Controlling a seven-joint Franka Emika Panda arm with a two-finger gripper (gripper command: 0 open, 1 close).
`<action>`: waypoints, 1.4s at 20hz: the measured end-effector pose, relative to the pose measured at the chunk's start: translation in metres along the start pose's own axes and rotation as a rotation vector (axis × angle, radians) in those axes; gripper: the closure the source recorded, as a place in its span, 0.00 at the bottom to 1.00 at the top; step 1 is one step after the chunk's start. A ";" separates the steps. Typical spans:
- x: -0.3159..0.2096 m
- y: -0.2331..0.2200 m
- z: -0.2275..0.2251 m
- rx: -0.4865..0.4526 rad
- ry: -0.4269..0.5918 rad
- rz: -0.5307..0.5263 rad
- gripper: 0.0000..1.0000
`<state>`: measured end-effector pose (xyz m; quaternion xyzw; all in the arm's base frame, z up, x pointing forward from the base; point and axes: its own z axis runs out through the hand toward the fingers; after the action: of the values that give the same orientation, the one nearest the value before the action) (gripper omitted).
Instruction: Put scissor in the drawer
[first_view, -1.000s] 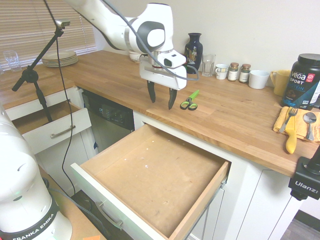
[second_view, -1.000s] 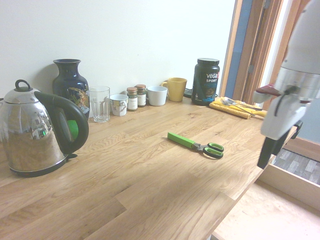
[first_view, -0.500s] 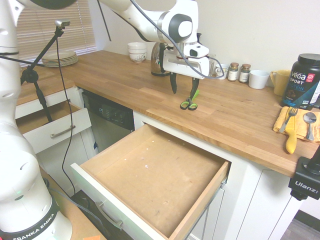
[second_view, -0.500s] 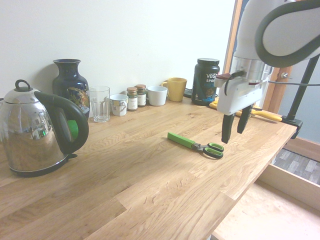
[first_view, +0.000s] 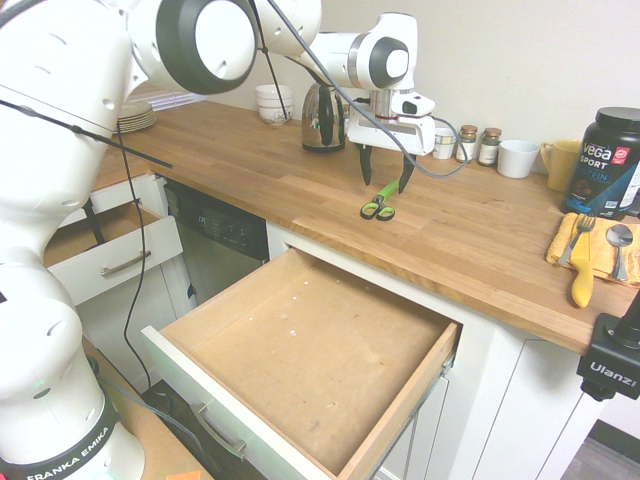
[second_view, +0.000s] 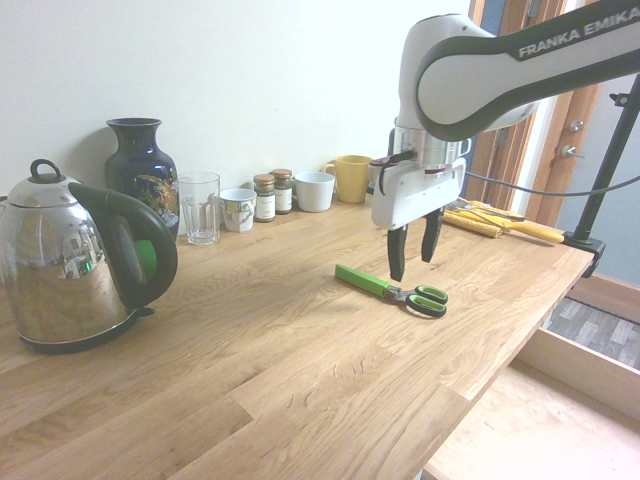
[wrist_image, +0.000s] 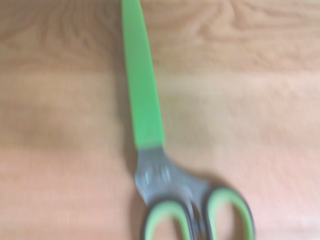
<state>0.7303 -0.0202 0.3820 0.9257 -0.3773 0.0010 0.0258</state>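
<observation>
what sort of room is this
Most likely a kitchen: an electric kettle and a row of mugs and spice jars stand on a wooden worktop above open drawers.

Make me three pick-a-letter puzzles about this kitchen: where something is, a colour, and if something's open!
1. Where are the scissors?
A) in the drawer
B) on the wooden counter
C) inside the kettle

2. What colour is the blade cover?
A) red
B) blue
C) green

3. How is the big drawer?
A) pulled open
B) closed
C) half full of cups

1: B, the scissors lie on the wooden counter.
2: C, the blade cover is green up close.
3: A, you can see the bottom of the big drawer.
</observation>
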 end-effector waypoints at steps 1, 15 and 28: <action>0.002 -0.007 0.001 -0.004 -0.002 -0.004 0.00; 0.019 -0.048 0.041 -0.064 -0.046 -0.021 1.00; 0.028 -0.043 0.040 -0.057 -0.039 -0.009 1.00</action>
<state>0.7797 -0.0108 0.3402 0.9262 -0.3734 -0.0280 0.0447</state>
